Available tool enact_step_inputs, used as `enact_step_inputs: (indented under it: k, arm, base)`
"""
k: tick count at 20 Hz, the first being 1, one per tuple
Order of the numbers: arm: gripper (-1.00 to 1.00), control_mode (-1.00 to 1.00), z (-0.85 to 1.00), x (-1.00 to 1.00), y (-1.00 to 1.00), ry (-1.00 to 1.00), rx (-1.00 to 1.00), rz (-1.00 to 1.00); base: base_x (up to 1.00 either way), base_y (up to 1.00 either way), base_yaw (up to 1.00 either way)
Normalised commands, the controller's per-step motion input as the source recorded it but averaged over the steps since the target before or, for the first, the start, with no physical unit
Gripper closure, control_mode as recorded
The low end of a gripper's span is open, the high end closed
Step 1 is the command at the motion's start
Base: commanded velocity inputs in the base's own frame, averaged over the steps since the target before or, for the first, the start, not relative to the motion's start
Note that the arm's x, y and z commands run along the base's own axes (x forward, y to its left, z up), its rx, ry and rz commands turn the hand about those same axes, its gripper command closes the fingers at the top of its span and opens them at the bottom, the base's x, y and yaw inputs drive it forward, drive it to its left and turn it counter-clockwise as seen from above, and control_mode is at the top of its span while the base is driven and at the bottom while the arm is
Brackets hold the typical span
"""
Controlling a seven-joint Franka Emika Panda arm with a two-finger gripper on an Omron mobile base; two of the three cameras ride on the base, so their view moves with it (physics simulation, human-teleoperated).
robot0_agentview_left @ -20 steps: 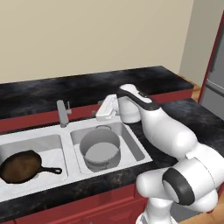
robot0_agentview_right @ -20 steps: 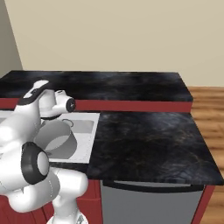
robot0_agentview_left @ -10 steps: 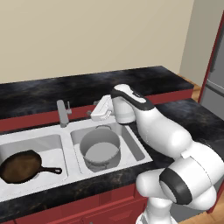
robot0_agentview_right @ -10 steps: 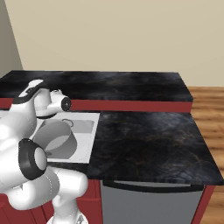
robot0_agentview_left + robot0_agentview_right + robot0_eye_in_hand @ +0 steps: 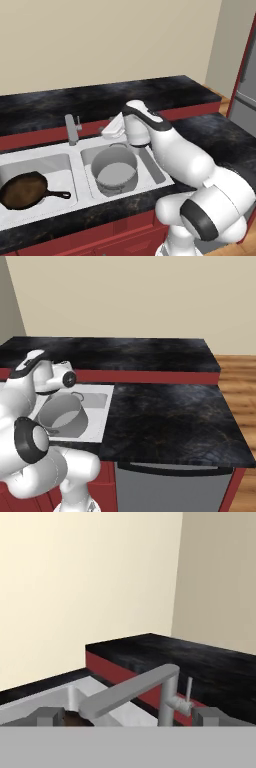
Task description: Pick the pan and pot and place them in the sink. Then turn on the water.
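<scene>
pan in left sink basin, pot in right, hand view adds faucet spout between spread-apart gripper tips

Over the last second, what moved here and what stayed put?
The gripper, open and empty, swung left above the sink, toward the faucet. Nothing was grasped or released. The pot in the right basin and the pan in the left basin stayed where they were.

The pan is dark brown with a black handle. The pot is grey, the sink white. The tabletop is black with grey marbling.
</scene>
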Motion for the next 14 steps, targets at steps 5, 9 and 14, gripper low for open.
enact_step_inputs:
  k: [5, 9, 14]
  arm:
    - [-1.0, -1.0, -0.08, 0.03, 0.0, 0.0, 0.0, -0.15]
    - [-1.0, -1.0, -0.03, 0.11, 0.0, -0.01, 0.0, -0.19]
    - [-1.0, -1.0, 0.0, 0.1, 0.0, -0.01, 0.02, -0.15]
  base:
    - [0.0, 0.0, 0.0]
    - [0.0, 0.0, 0.0]
    - [0.0, 0.0, 0.0]
